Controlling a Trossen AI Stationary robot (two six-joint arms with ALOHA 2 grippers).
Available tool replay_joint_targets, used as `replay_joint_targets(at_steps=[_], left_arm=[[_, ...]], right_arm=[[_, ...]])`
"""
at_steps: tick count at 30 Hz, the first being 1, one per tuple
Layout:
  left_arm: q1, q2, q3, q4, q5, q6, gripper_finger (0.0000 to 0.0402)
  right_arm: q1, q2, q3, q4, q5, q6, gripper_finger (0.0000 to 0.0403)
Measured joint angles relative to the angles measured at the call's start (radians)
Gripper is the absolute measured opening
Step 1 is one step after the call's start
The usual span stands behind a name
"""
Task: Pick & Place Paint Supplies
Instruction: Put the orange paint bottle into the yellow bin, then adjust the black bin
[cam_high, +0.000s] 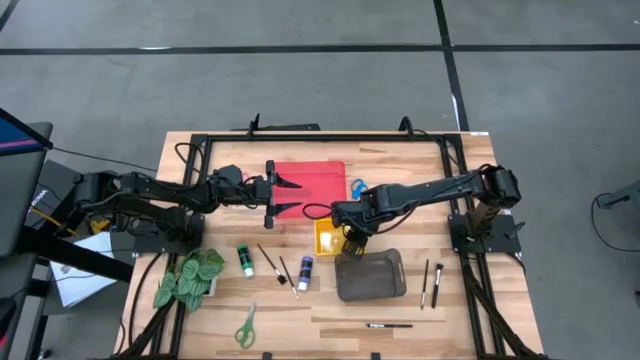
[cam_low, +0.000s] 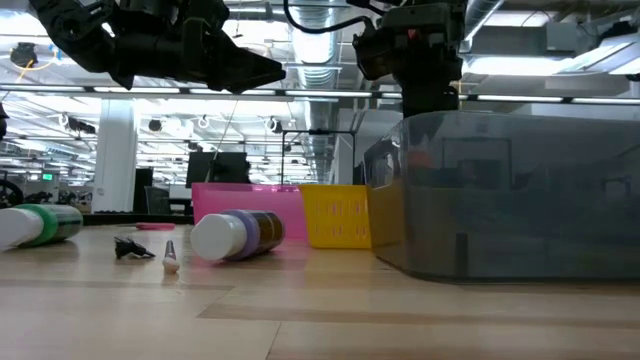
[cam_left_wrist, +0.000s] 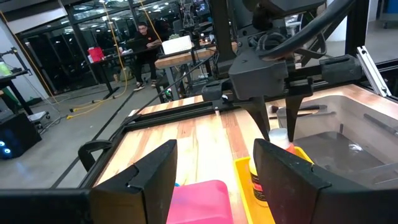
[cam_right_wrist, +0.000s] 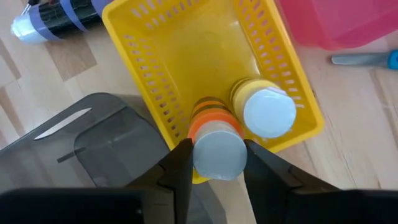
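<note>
Your largest container is the red tray (cam_high: 312, 178) at the table's far middle; the left gripper (cam_high: 283, 194) hovers over its left part with its fingers spread and nothing between them, and what lies in the tray you cannot tell. Next in size, the grey tray (cam_high: 371, 275) sits nearer the front edge, right of centre, with nothing visible inside. The small yellow basket (cam_right_wrist: 186, 50) stands between them, touching or almost touching the grey tray's far rim. It holds one yellow paint bottle (cam_right_wrist: 264, 107) with a white cap, standing against its wall. The right gripper (cam_right_wrist: 216, 163) is directly above the basket, pinching an orange-banded paint bottle (cam_right_wrist: 214, 138) by its white cap, its lower end down inside the basket beside the yellow one.

Blue-handled scissors (cam_high: 357, 187) lie just beside the red tray's right edge. Left of the grey tray you have a purple bottle (cam_high: 305, 272), two paintbrushes (cam_high: 272, 262) and a green bottle (cam_high: 245, 260), then the fake plant (cam_high: 190, 277). Green scissors (cam_high: 245, 327) lie near the front edge. Right of the grey tray, two more brushes (cam_high: 430, 283) lie side by side, and another brush (cam_high: 388, 325) in front of it, with bare wood around them.
</note>
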Motion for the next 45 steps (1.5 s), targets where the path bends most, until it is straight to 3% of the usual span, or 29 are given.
replay_joint_targets(at_steps=[9,20,37,45], left_arm=[[0.000,0.000,0.000,0.000,0.000,0.000,0.0204],[0.000,0.000,0.000,0.000,0.000,0.000,0.0204],[0.000,0.000,0.000,-0.008,0.000,0.000,0.0204],[0.000,0.000,0.000,-0.013,0.000,0.008,0.0204]], right_arm=[[0.000,-0.001,0.000,0.008,0.000,-0.001,0.0168],[0.000,-0.010,0.000,-0.002,0.004,0.004,0.0195],[0.083,-0.083,-0.004,-0.193,0.145,0.190,0.0183],[0.164,-0.090,-0.136,-0.164,0.132,0.333,0.0161]])
